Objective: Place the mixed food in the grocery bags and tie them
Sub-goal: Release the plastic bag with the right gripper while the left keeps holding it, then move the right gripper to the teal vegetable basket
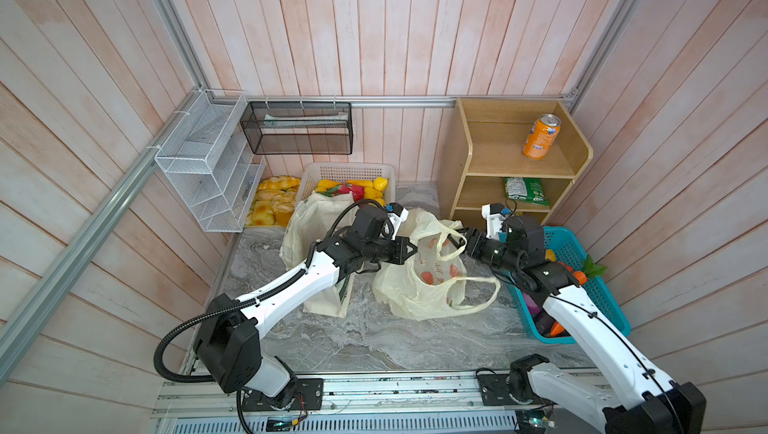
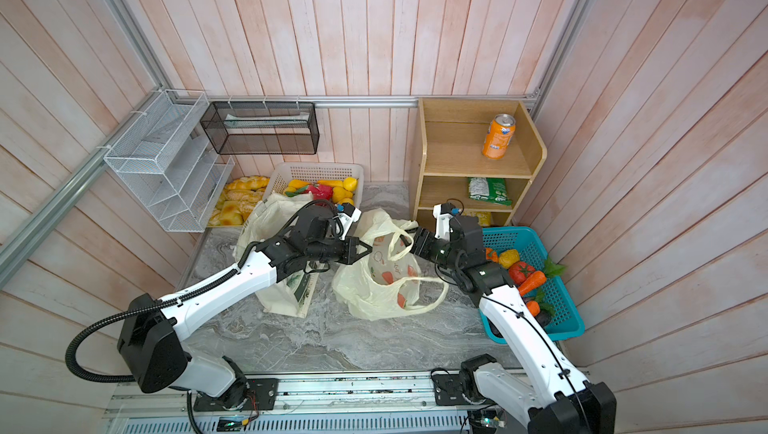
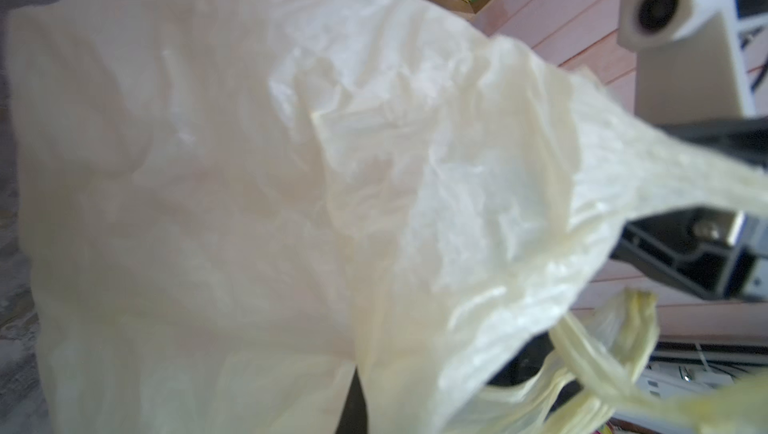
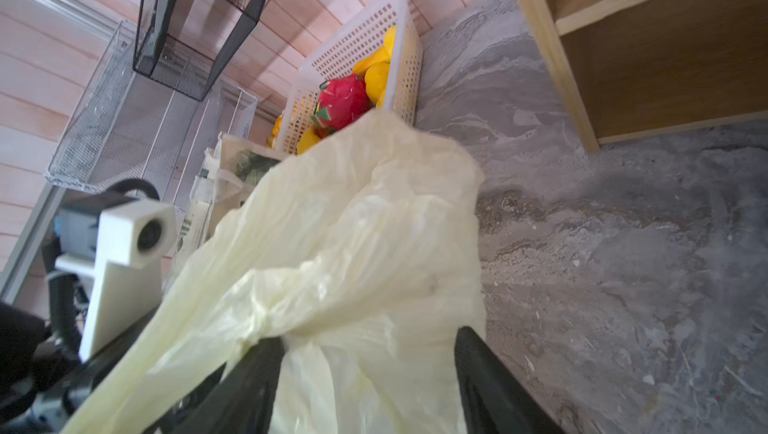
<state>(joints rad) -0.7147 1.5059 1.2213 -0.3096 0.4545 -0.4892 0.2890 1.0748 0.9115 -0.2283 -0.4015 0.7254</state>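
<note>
The pale-yellow plastic bag [image 1: 419,286] [image 2: 374,290] stands crumpled at mid table, mouth up, one loop handle lying toward the front. My left gripper [image 1: 411,248] [image 2: 368,250] is shut on its left rim; in the left wrist view the bag film [image 3: 249,183] covers the jaws. My right gripper [image 1: 459,236] [image 4: 368,340] is open at the bag's right rim, fingers [image 4: 257,369] standing on either side of loose film. The cream cloth tote [image 1: 309,220] [image 2: 266,216] stands behind my left arm. Orange carrots [image 2: 532,282] lie in the blue basket [image 2: 561,315]. The red soda can is not in view.
A wooden shelf [image 1: 461,153] at the back right holds an orange soda can [image 1: 541,137] and a green snack packet [image 1: 525,191]. A cream basket [image 1: 349,170] of toy fruit and bread [image 1: 274,199] sit at the back. Wire racks [image 1: 208,166] hang on the left wall.
</note>
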